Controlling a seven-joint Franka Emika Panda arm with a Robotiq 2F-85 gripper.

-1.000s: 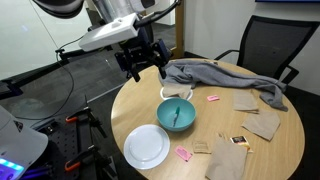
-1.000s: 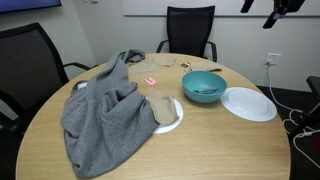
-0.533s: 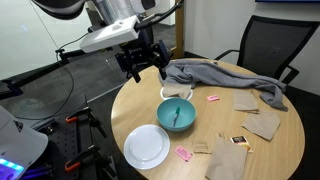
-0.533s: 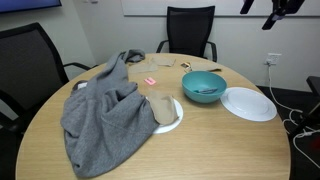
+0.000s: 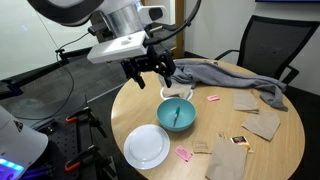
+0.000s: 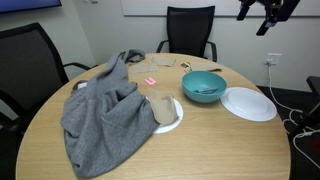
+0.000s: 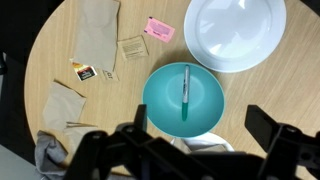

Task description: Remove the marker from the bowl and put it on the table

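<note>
- I see the teal bowl (image 7: 160, 105) mid-picture, standing on the table (image 7: 125, 95).
- The marker (image 7: 186, 90) lies inside it, across the bottom.
- The white plate (image 7: 236, 30) sits just beside the bowl's rim.
- My fingers (image 7: 266, 128) are spread wide, high above the table.
- A pink piece (image 7: 158, 29) and tan napkins (image 7: 98, 35) lie farther off.
</note>
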